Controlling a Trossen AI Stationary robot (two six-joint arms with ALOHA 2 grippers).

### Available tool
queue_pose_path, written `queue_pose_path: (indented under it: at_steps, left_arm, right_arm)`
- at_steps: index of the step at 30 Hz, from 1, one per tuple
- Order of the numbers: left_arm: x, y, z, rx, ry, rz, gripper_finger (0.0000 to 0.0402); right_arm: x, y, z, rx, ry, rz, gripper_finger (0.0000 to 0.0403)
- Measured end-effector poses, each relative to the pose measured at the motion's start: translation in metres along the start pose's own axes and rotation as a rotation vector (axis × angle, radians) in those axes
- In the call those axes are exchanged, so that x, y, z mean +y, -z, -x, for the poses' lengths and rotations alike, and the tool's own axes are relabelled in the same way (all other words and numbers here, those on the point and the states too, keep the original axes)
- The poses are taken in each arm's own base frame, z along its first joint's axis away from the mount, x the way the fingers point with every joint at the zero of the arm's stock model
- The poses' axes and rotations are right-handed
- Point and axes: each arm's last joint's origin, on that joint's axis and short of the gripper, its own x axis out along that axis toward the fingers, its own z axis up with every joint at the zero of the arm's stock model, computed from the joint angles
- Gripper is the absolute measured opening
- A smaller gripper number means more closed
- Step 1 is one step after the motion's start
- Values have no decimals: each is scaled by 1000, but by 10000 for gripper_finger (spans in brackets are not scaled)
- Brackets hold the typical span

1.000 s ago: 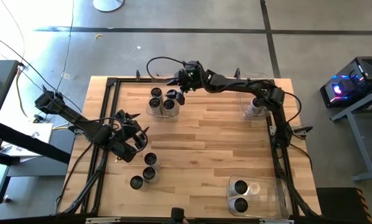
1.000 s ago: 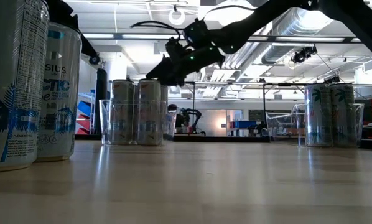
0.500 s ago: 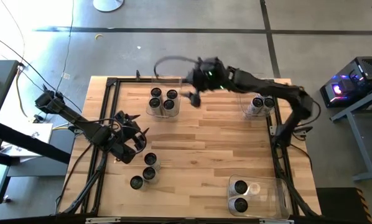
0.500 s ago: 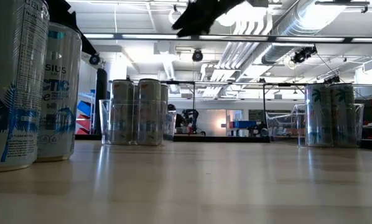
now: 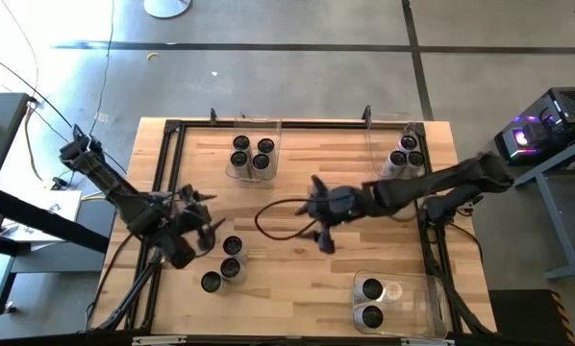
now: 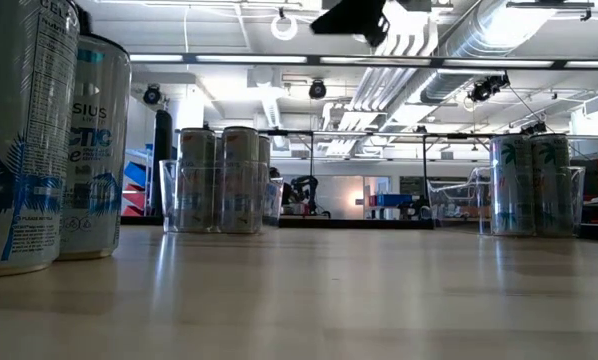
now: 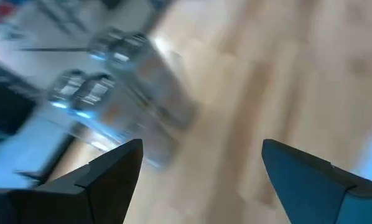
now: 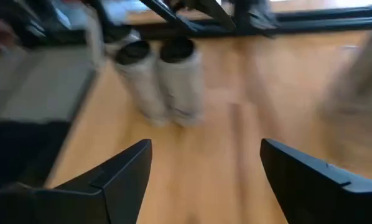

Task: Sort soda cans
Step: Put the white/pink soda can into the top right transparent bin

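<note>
1. Your right gripper (image 5: 321,229) sits over the middle of the wooden table (image 5: 307,178). Its jaws stand wide, with nothing between them.
2. Ahead of those open jaws, in the right wrist view, you see 2 loose soda cans (image 8: 161,78) upright and touching each other, well clear of the fingertips.
3. Your left gripper (image 5: 189,231) is near the table's left edge, jaws wide and empty.
4. 3 loose soda cans (image 5: 225,261) stand just beside the left jaws, on the side nearer the table's front edge.
5. The clear bin at the far edge (image 5: 250,174) holds 4 cans, well apart from both jaws.
6. The far right bin (image 5: 382,173) holds cans; count unclear.
7. The near right bin (image 5: 422,298) holds 2 cans.
</note>
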Motion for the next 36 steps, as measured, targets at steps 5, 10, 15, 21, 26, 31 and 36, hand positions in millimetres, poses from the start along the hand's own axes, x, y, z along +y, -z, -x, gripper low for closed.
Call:
queue_pose_path:
  at_steps: [5,10,15,21,26,31,36]
  left_arm:
    - [-4,9,18,69,173,33,323]
    - [-7,16,33,130,295,143,323]
    - [-11,27,44,237,353,254,323]
    - [-20,43,61,347,392,383,323]
    - [-35,53,63,489,382,389,323]
    - [-62,58,56,499,384,399,323]
    - [-100,58,52,452,504,436,323]
  right_arm:
    - [-3,25,-32,-151,-110,-1,295]
    - [-16,21,-57,-212,-75,62,295]
    - [-21,13,-77,-173,-55,106,295]
    - [-21,15,-76,-49,-44,117,295]
    - [-22,18,-74,-6,-9,121,295]
    - [-24,23,-74,45,26,129,295]
    - [-24,27,-73,86,31,109,295]
